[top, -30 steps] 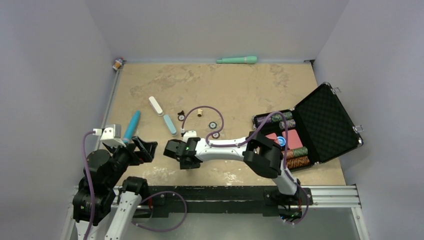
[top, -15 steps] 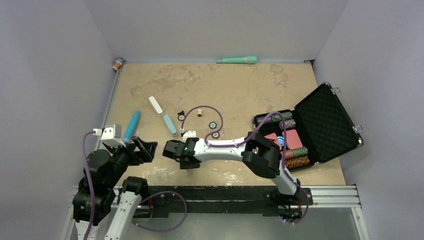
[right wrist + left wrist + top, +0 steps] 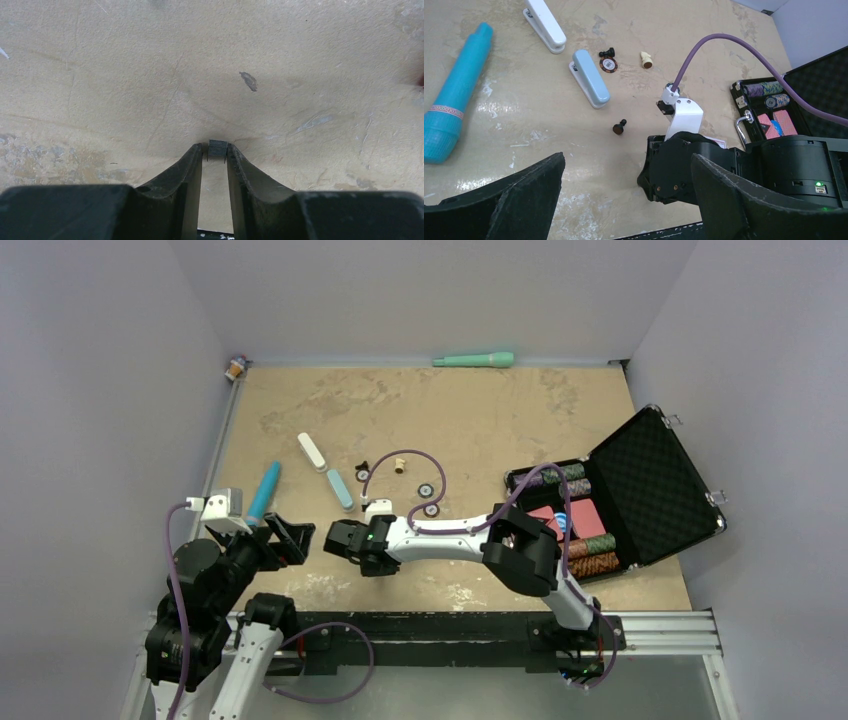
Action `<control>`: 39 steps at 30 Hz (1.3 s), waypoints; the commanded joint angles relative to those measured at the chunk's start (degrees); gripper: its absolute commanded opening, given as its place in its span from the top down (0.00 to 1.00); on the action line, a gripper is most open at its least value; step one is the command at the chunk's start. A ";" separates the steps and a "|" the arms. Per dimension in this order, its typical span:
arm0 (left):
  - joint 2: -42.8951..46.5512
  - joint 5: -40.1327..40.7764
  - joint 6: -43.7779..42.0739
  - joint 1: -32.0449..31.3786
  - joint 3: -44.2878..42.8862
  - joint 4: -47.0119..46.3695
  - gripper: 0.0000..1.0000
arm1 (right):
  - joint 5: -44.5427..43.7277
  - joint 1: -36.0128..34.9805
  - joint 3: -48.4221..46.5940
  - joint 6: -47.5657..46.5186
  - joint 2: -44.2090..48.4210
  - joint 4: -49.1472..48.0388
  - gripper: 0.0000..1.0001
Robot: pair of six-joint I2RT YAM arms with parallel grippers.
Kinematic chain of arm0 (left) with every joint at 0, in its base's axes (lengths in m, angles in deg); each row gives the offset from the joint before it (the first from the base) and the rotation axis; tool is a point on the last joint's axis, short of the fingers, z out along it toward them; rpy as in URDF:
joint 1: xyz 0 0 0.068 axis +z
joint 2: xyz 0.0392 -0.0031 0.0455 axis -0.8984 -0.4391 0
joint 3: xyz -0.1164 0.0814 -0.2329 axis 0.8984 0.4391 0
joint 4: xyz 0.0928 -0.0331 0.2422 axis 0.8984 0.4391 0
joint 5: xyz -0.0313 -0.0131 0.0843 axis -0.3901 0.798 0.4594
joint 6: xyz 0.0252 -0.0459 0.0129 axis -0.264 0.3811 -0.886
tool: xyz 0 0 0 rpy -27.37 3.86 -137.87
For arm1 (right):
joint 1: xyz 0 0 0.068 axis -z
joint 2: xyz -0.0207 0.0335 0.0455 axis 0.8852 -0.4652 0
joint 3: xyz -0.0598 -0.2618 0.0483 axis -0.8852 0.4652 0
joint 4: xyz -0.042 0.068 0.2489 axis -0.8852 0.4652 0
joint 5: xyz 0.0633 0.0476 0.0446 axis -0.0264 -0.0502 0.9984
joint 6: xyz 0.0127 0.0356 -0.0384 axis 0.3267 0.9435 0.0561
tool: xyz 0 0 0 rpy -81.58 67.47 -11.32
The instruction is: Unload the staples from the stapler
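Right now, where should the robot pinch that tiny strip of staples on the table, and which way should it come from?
Pinch the staples by their two opposite side edges, coming down from above. The strip lies flat on the table, so only its sides can be squeezed. The right gripper is lined up that way, one finger each side.

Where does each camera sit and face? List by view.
Top external: above and behind, looking down on the table; both arms show.
Left wrist: on the left arm, facing forward-right; its open fingers frame the right arm.
Right wrist: facing straight down; its fingers flank the staples.
Shared: top and left wrist both show the turquoise tube.
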 commanded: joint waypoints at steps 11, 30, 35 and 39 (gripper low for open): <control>0.28 -0.53 -1.25 0.27 0.10 -2.32 0.01 | -2.32 -0.18 -0.11 1.65 -1.80 1.12 0.77; 0.01 -0.50 -1.25 0.26 0.07 -2.26 0.01 | -3.23 -0.18 -1.09 0.31 0.64 2.33 0.89; -0.12 -0.45 -1.23 0.27 0.14 -2.26 0.01 | -3.72 -0.14 -1.87 0.19 1.87 3.50 0.88; -0.21 -0.45 -1.16 0.27 0.14 -2.26 0.01 | -4.23 -0.16 -1.59 0.28 3.12 4.13 0.88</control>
